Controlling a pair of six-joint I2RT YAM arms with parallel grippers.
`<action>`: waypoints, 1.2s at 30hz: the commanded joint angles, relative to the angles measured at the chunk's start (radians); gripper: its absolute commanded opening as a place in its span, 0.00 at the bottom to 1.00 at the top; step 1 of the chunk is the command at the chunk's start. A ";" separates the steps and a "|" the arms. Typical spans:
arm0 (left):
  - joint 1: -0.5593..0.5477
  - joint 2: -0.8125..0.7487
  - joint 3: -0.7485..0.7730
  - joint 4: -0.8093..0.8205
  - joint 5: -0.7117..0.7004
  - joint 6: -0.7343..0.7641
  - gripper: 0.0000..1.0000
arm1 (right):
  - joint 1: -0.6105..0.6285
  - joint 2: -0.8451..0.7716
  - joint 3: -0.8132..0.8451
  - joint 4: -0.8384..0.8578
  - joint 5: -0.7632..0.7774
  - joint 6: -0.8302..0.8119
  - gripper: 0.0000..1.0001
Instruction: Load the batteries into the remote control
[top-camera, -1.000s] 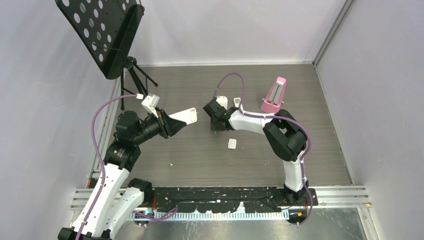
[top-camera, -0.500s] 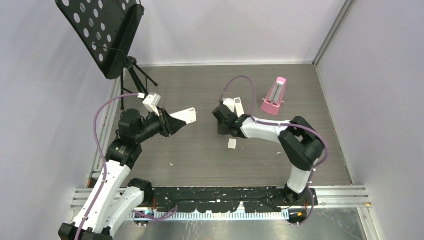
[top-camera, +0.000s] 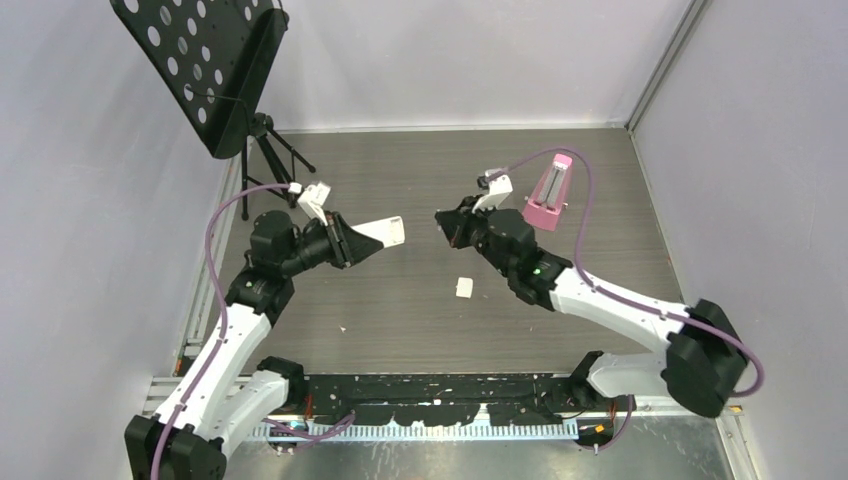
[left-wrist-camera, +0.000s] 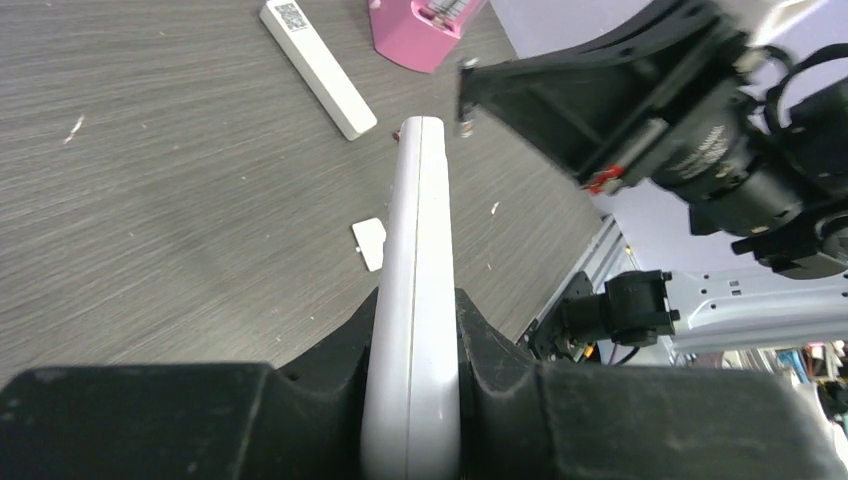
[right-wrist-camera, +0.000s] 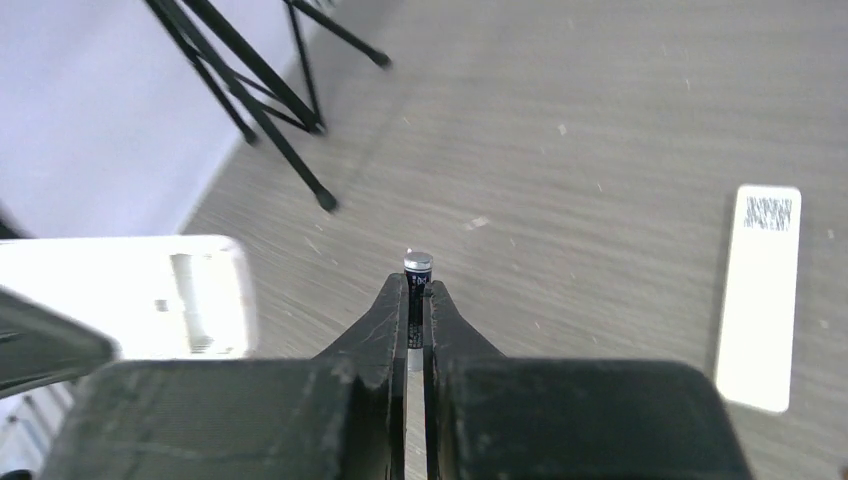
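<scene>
One battery (right-wrist-camera: 417, 288) tight in right hand (top-camera: 444, 221), now aloft opposite remote control (left-wrist-camera: 418, 240) tight in left hand (top-camera: 348, 240).

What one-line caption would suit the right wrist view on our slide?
Right gripper pinching a battery, silver tip protruding, white remote control at frame left.

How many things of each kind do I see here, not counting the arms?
remotes: 2, the remote control and the slim remote
battery: 1
small white piece: 1
pink metronome: 1
music stand: 1
Total: 6
</scene>
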 joint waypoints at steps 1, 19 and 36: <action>0.000 0.031 -0.003 0.162 0.096 -0.057 0.00 | 0.003 -0.129 -0.045 0.205 -0.059 -0.059 0.01; -0.023 0.093 -0.002 0.306 0.222 -0.139 0.00 | 0.003 -0.289 -0.084 0.271 -0.214 -0.059 0.02; -0.023 0.061 0.004 0.222 0.146 -0.099 0.00 | -0.055 -0.073 0.060 -0.746 0.529 0.705 0.00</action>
